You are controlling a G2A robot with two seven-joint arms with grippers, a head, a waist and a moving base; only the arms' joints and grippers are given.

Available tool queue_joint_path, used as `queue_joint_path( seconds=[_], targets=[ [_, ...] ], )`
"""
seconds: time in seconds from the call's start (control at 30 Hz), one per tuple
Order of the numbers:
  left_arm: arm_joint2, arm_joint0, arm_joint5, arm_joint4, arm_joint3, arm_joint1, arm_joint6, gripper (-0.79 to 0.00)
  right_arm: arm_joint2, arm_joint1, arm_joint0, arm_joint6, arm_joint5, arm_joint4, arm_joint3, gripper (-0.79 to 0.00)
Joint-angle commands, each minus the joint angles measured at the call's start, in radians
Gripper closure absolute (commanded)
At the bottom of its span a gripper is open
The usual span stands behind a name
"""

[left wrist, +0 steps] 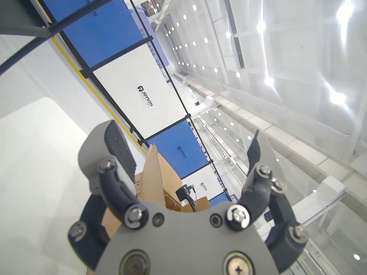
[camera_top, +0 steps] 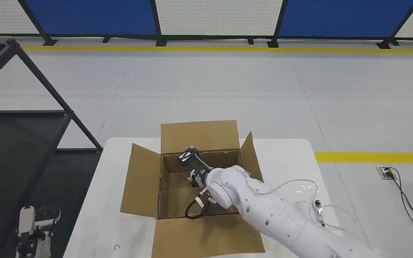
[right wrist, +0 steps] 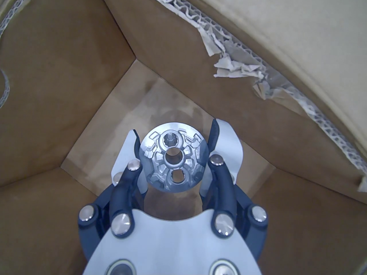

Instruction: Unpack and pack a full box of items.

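Right gripper [right wrist: 175,133] clamped on metal disc [right wrist: 173,161] inside cardboard box [right wrist: 57,87]
Disc round, silvery, three openings in a row, raised ribs (underside hidden); box flap edge torn. Left gripper [left wrist: 186,138] spread wide, empty. White table [camera_top: 110,193], blue and white partition panels [camera_top: 213,16] behind

The right arm [camera_top: 258,200] hides part of the box [camera_top: 170,193], whose near flap [camera_top: 193,242] is cropped.
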Motion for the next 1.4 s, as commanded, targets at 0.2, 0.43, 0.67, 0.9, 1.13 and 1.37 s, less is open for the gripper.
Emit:
queue_joint_path(
  seconds=[0.2, 0.43, 0.67, 0.9, 1.13, 1.37],
  targets=[
    [0.000, 0.000, 0.000, 0.000, 0.000, 0.000, 0.000, -0.785, -0.021, -0.086, 0.014, -0.008, -0.058, 0.004, 0.160, 0.000],
    [0.000, 0.000, 0.000, 0.000, 0.000, 0.000, 0.000, -0.785, -0.020, -0.145, 0.024, -0.006, -0.089, 0.006, 0.266, -0.751],
    [0.000, 0.000, 0.000, 0.000, 0.000, 0.000, 0.000, -0.785, -0.005, -0.178, 0.028, -0.018, -0.102, -0.011, 0.309, -0.785],
    [0.000, 0.000, 0.000, 0.000, 0.000, 0.000, 0.000, -0.785, 0.016, -0.182, 0.006, -0.030, -0.065, -0.057, 0.260, -0.785],
    [0.000, 0.000, 0.000, 0.000, 0.000, 0.000, 0.000, -0.785, 0.067, -0.134, -0.048, -0.009, 0.034, -0.168, 0.068, -0.785],
    [0.000, 0.000, 0.000, 0.000, 0.000, 0.000, 0.000, -0.785, 0.193, -0.029, -0.182, 0.076, 0.115, -0.336, -0.256, -0.785]
  ],
)
